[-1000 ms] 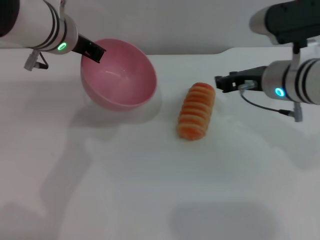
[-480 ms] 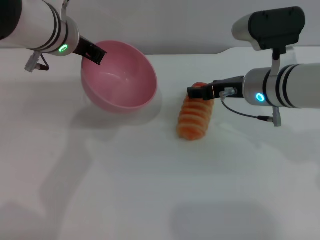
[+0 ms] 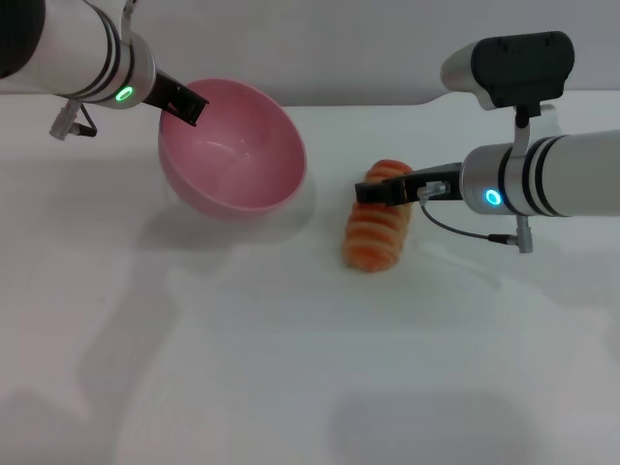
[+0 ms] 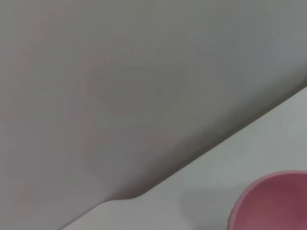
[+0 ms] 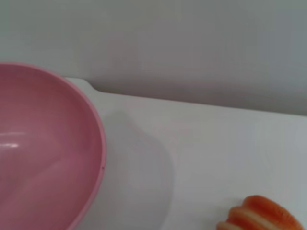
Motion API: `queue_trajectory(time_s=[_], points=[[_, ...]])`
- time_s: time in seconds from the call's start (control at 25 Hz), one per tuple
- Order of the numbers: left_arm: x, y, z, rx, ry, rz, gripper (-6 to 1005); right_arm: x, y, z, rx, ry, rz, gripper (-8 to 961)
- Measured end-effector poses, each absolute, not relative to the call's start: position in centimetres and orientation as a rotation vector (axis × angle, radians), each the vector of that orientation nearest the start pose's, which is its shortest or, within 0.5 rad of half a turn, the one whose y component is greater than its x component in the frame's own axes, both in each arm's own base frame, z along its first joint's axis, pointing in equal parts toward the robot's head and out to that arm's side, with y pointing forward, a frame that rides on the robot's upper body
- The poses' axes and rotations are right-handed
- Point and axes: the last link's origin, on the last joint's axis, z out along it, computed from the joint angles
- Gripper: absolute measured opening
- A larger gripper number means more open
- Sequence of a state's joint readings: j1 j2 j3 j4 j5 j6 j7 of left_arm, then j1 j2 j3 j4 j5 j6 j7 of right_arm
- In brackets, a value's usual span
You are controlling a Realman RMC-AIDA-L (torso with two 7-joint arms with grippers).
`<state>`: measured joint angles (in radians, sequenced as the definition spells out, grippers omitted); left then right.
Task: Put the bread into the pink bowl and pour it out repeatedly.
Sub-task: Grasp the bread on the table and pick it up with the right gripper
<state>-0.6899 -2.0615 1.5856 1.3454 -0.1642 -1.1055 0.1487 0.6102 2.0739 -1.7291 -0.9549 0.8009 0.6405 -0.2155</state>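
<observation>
- Smooth matte pink round bowl (image 3: 232,145) is held up over the far-left of the white tabletop (image 3: 291,368), tipped, mouth facing the near right; its far rim is close to the table's back edge.
- Left gripper (image 3: 182,100) is pinched on the bowl's far-left rim, one finger inside, one outside; arm comes in from the far left.
- Ridged elongated bread, orange-red top with pale cream stripes (image 3: 378,221), lies flat on the tabletop to the right of the bowl, well apart from it, long axis running near-to-far.
- Right gripper (image 3: 380,190) is over the bread's far end, reaching in from the right. Dark fingers overlap the loaf's top; they are spread wide, can't tell whether they touch it.
- Room: bare strip of table between bowl and bread; wide bare tabletop across the whole near half. Back edge of the table meets a grey wall (image 3: 339,48) just behind bowl and bread.
- Left wrist view: mostly wall, the table's back edge with its rounded corner, and a sliver of the bowl rim (image 4: 268,201). No bread, no fingers.
- Right wrist view: bowl interior and rim (image 5: 43,153) plus the bread's end (image 5: 261,215) with bare table between; own fingers not in it.
</observation>
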Motion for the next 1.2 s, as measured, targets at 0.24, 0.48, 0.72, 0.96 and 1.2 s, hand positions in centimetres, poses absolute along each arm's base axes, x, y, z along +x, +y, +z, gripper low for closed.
queue_trajectory(time_s=[0.24, 0.48, 0.72, 0.96, 1.2], points=[[-13.9, 42.4, 0.9, -2.106, -0.684, 0.305, 125, 19.6, 40.2, -8.9, -2.251, 1.208, 0.102, 784], [-13.8, 42.3, 0.8, -2.108, -0.681, 0.308, 125, 19.9, 40.3, -8.9, -2.239, 1.220, 0.103, 785], [-13.9, 42.3, 0.8, -2.110, -0.681, 0.312, 126, 20.6, 40.2, -9.1, -2.226, 1.248, 0.088, 784], [-13.9, 42.3, 0.8, -2.111, -0.677, 0.315, 126, 20.9, 40.3, -9.3, -2.222, 1.259, 0.061, 782], [-14.2, 42.2, 0.8, -2.110, -0.677, 0.318, 127, 21.3, 40.4, -9.0, -2.205, 1.279, 0.070, 779]])
